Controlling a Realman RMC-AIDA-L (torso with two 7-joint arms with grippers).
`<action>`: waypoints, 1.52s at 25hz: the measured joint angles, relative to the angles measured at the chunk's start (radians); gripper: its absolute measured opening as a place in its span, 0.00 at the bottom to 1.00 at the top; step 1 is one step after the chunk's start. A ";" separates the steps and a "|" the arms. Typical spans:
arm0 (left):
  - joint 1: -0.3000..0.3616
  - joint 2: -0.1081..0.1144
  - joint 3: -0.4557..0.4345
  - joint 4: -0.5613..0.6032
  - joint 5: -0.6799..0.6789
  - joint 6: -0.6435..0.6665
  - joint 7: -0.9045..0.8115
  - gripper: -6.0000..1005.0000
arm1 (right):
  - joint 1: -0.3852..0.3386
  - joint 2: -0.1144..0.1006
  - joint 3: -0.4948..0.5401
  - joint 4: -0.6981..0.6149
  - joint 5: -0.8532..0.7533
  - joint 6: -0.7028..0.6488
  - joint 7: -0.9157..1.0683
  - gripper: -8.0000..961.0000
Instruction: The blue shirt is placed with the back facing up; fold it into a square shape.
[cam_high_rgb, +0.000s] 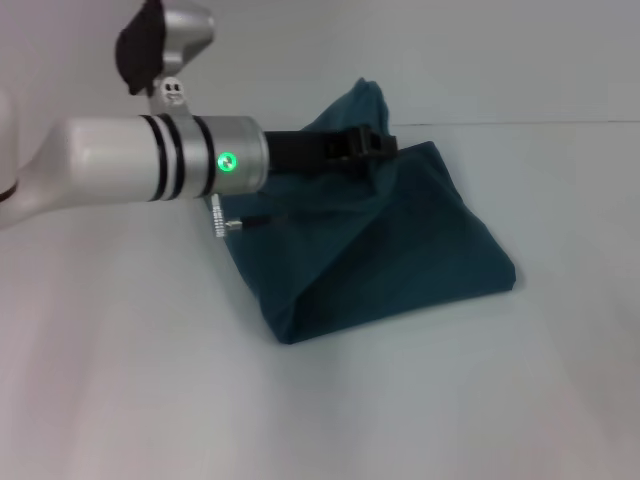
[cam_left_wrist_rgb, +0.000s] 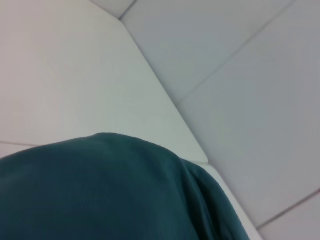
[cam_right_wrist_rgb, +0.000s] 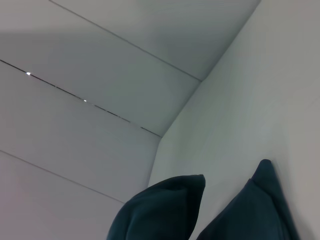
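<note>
- On the white table (cam_high_rgb: 120, 400) lies the blue shirt (cam_high_rgb: 400, 250), already a rough square.
- Left gripper (cam_high_rgb: 375, 143) pinches its raised far corner — an early release would let that flap slump.
- Right gripper — out of sight.

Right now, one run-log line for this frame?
stage: mid-fold | left gripper: over far edge of blue shirt, a flap raised there | right arm: not in head view | shirt: partly folded on white table
</note>
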 joint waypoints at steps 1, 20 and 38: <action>-0.002 0.000 0.015 -0.002 -0.003 -0.006 0.000 0.07 | 0.000 0.000 0.000 0.000 0.000 0.000 0.000 0.97; 0.023 0.002 0.215 0.029 -0.211 -0.079 0.054 0.25 | 0.002 -0.004 0.001 0.000 -0.039 0.021 0.002 0.96; 0.378 0.087 -0.343 -0.013 -0.100 0.484 -0.115 0.94 | 0.314 -0.096 -0.025 -0.101 -0.501 0.065 0.271 0.95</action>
